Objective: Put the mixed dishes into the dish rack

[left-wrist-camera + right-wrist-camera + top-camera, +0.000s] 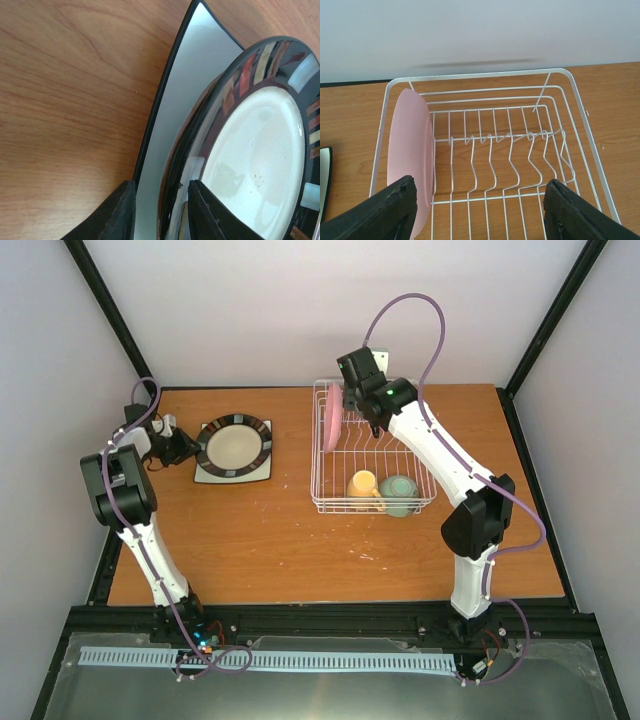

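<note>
The black-rimmed cream-centred plate [235, 446] lies on the square off-white plate [205, 476] at the table's back left. My left gripper [180, 447] is at their left edge. In the left wrist view its jaws straddle the round plate's rim [260, 150], one finger over the cream centre, the other at the square plate's edge [200, 65], with a gap showing. The dish rack [318, 508] holds the pink plate [332, 418] upright, the yellow mug [362, 485] and the pale-green bowl [398, 492]. My right gripper [372, 418] hangs open and empty over the rack [480, 75], beside the pink plate [410, 150]. The mint-green plate is out of view.
Black frame posts and white walls close in the table's back and sides. The rack's upright prongs [515, 150] to the right of the pink plate hold nothing. Bare wood lies between the plates and the rack.
</note>
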Motion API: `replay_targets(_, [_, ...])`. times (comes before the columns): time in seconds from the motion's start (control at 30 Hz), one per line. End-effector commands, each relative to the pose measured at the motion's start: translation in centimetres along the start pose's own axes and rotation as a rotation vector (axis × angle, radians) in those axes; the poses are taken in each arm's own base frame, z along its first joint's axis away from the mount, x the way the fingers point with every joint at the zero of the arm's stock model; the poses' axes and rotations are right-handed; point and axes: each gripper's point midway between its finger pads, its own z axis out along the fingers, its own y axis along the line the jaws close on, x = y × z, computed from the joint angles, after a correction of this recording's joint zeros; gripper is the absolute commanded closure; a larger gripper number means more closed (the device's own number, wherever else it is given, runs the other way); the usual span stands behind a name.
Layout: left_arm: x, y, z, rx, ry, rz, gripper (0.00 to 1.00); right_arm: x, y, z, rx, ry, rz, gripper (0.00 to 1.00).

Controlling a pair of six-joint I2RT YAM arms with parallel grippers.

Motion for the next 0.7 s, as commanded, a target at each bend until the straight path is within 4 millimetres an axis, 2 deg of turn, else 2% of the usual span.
replay_targets(0.0, [-1.5,-0.8,-0.4,0.04,-0.028,0.033,0.71,-1.5,0.0,-0.8,-0.016,-0.037,0.039,0.32])
replay_targets(0.1, [-1.5,-0.8,-0.4,0.042,-0.026,0.035,0.77,-1.5,0.2,-0.7,-0.02,-0.036,0.038,0.32])
replay_targets(0.33, [-1.4,-1.1,-0.3,0.061,-0.02,0.043,0.98,-1.4,0.6,-0.4,-0.034,-0.026,0.032,0.32])
replay_targets(0.57, [-1.4,-1.4,-0.7,0.062,-0.023,0.055,0.99,-1.6,1.0,-0.4,-0.051,-0.03,0.025,0.32])
replay_targets(0.67, [-1.5,-1.8,-1.3,0.064,-0.032,0.067,0.99,-2.0,2.3,-0.5,-0.122,-0.045,0.004,0.33])
